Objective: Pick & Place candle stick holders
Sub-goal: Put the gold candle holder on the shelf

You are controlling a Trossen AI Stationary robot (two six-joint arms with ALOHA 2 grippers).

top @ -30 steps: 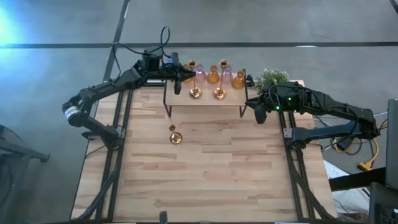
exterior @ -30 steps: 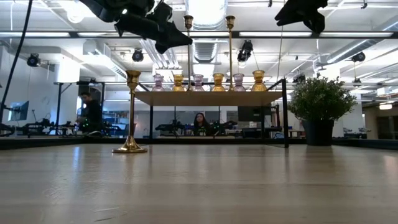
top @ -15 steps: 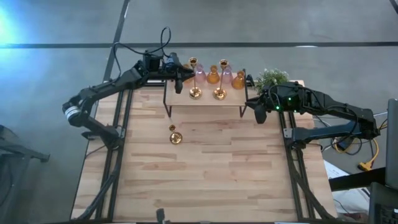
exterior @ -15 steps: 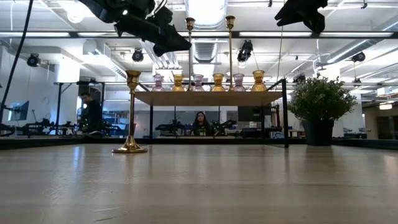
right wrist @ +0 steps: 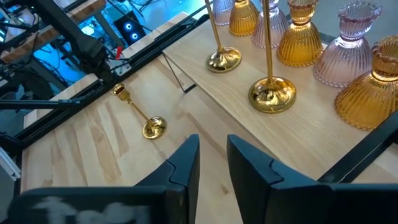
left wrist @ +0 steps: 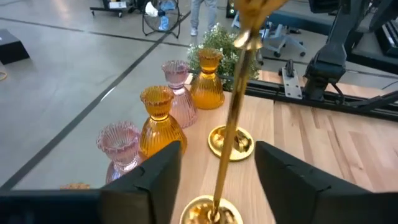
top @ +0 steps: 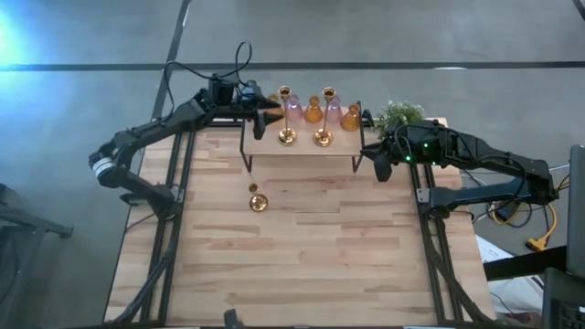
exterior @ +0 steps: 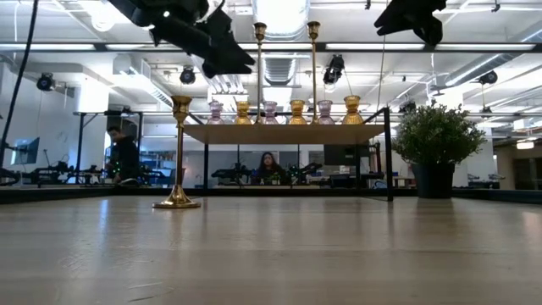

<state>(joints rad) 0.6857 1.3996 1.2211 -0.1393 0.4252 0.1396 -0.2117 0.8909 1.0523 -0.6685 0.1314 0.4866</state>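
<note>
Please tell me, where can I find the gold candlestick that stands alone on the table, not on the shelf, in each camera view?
High view: lone gold candlestick left of centre, before the raised shelf.
Low view: left side, standing upright.
Left wrist view: not visible.
Right wrist view: left of centre.
Shared landmark: the shelf.

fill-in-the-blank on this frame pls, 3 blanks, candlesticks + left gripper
1. The number of gold candlesticks standing on the raised shelf is ____.
2. The third gold candlestick stands on the ____, in front of the shelf.
3. The left gripper has its fingers ____ on either side of a candlestick's stem.

Missing words: two; table; open
</note>
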